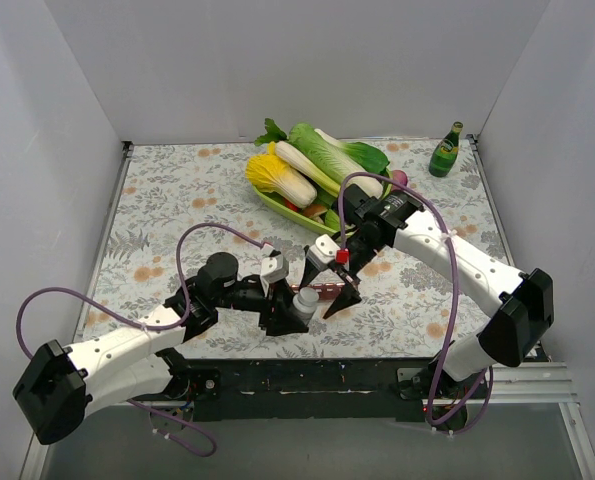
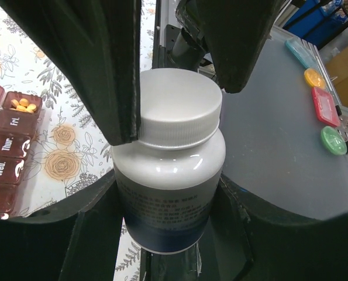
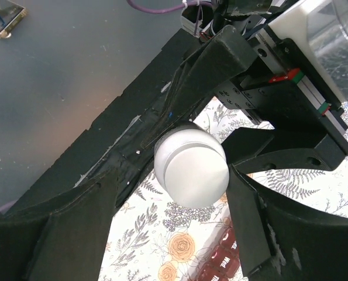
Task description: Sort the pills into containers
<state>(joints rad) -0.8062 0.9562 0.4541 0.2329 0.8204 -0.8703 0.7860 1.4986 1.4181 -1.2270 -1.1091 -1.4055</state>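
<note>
A pill bottle (image 1: pixel 305 303) with a white cap (image 2: pixel 179 111) is held in the air near the table's front edge. My left gripper (image 1: pixel 293 312) is shut on the bottle's body (image 2: pixel 171 199). My right gripper (image 1: pixel 322 298) is open with a finger on either side of the cap (image 3: pixel 191 170). Its right finger touches the cap and its left finger (image 3: pixel 97 205) stands a little apart. The dark red pill organiser (image 2: pixel 7 146) lies just behind the bottle, and it also shows in the top view (image 1: pixel 330 291) and the right wrist view (image 3: pixel 223 257). One compartment is open and holds orange-yellow pills (image 2: pixel 23 105).
A green tray (image 1: pixel 273 204) of vegetables stands behind the grippers. A small green bottle (image 1: pixel 444 150) stands at the back right. The black front rail (image 1: pixel 307 375) runs just in front of the bottle.
</note>
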